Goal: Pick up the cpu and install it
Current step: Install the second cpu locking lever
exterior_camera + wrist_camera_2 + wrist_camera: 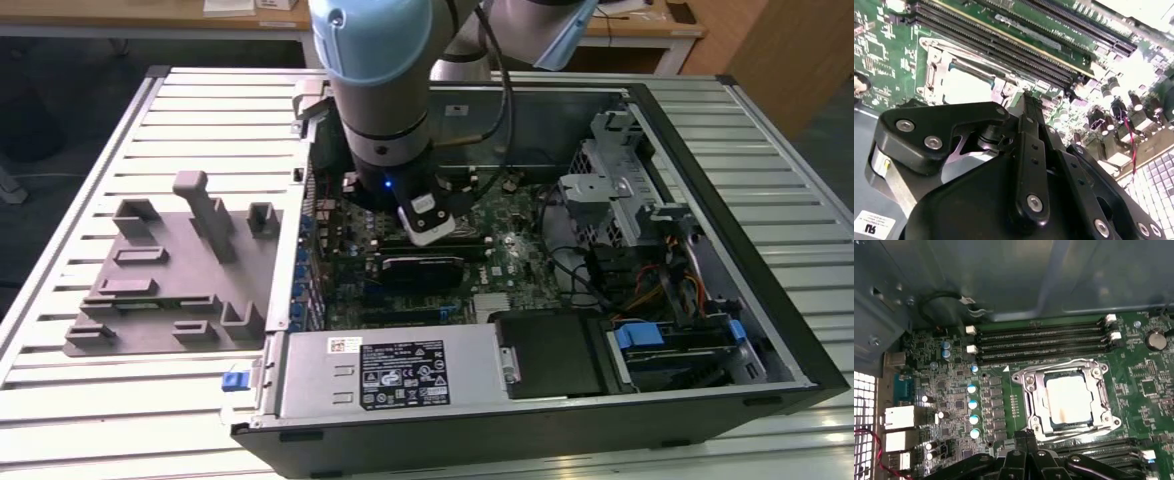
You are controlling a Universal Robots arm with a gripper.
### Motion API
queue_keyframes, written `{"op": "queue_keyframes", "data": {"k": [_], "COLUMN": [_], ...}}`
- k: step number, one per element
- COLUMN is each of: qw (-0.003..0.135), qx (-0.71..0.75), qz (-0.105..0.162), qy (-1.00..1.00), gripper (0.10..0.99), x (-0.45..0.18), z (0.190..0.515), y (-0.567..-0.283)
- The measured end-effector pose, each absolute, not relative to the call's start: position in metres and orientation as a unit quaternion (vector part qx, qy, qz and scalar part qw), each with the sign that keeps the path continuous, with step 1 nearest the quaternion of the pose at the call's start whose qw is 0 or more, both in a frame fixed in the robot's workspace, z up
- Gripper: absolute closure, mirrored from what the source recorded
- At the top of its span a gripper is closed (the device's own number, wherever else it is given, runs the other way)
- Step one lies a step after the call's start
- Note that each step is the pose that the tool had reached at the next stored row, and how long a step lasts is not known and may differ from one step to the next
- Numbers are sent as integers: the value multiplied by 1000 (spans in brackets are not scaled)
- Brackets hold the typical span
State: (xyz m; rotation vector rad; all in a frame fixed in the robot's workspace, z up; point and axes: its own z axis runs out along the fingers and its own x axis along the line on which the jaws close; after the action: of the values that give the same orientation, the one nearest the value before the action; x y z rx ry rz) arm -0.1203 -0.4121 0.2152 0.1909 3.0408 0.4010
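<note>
The cpu (1069,399), a pale silver square, lies flat inside the metal-framed socket (1026,390) on the green motherboard. In the second wrist view the cpu (968,86) shows just beyond the black finger linkage. My gripper (1026,434) hangs just above the board beside the socket, its two black fingers pressed together with nothing between them. In the second wrist view my gripper (1026,97) sits close to the socket's edge and does not touch the chip. My arm (380,90) reaches down into the open computer case.
Black memory slots (1039,342) run along one side of the socket. The case's metal wall (1004,275) rises behind them. A power supply (387,370), drive cage (627,200) and cables crowd the case. A grey fixture plate (160,290) lies at the exterior view's left.
</note>
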Motion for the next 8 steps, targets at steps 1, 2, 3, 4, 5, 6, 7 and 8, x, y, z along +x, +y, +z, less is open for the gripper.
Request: {"op": "queue_keyframes", "data": {"k": [1,2,3,4,5,6,7,8], "qw": [35,35,35,35,35,35,35,35], "qx": [63,64,65,65,66,66,66,66], "qz": [127,125,124,124,124,124,124,123], "qy": [989,990,990,990,990,990,990,990], "gripper": [980,980,980,980,980,980,980,980], "x": [-119,-118,-116,-113,-110,-107,-104,-102], "z": [215,215,215,215,215,215,215,215], "y": [-412,-412,-411,-411,-410,-410,-409,-407]}}
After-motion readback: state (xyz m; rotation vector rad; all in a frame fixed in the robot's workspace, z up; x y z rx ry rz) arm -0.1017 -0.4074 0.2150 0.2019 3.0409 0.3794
